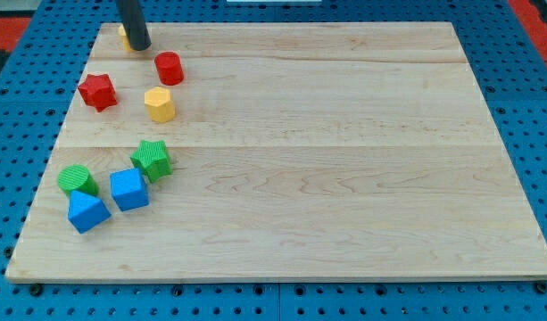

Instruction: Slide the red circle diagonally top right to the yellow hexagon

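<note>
1. Wooden bench (327, 160), pale boards, sits on a blue pegboard (541, 107); every block is crowded on the view's left.
2. Nearest the view's bottom is a blue block (87, 211), wedge-like, with a blue cube (128, 189) close to it on the right.
3. Just above them, a green cylinder (77, 180) sits by the blue block, and a green star (152, 160) sits just above the cube.
4. Farther up, the yellow hexagon (160, 103) stands alone, well apart from the green star.
5. Left of it, near the board's edge, lies a red star (97, 91).
6. The red circle (169, 67) stands just above the hexagon and slightly right, close but not touching.
7. Farthest back, the dark rod comes down from the view's top; its tip (139, 47) rests above and left of the red circle, clear of it.
8. A yellow block (124, 34) peeks out behind the rod, shape hidden.
9. No gripper is fitted, so nothing is held; the rod only pushes.
</note>
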Available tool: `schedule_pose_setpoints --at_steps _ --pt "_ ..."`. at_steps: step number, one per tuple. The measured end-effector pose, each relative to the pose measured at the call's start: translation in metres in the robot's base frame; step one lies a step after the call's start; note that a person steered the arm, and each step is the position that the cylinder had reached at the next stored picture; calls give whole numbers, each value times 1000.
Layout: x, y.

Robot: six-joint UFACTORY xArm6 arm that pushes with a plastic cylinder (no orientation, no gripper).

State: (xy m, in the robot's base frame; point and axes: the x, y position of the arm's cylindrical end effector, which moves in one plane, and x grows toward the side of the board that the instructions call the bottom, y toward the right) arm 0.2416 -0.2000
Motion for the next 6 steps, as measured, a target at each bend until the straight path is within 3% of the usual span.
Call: schedule_pose_setpoints --at_steps 5,6 --pt "5 23" --pt "27 23"
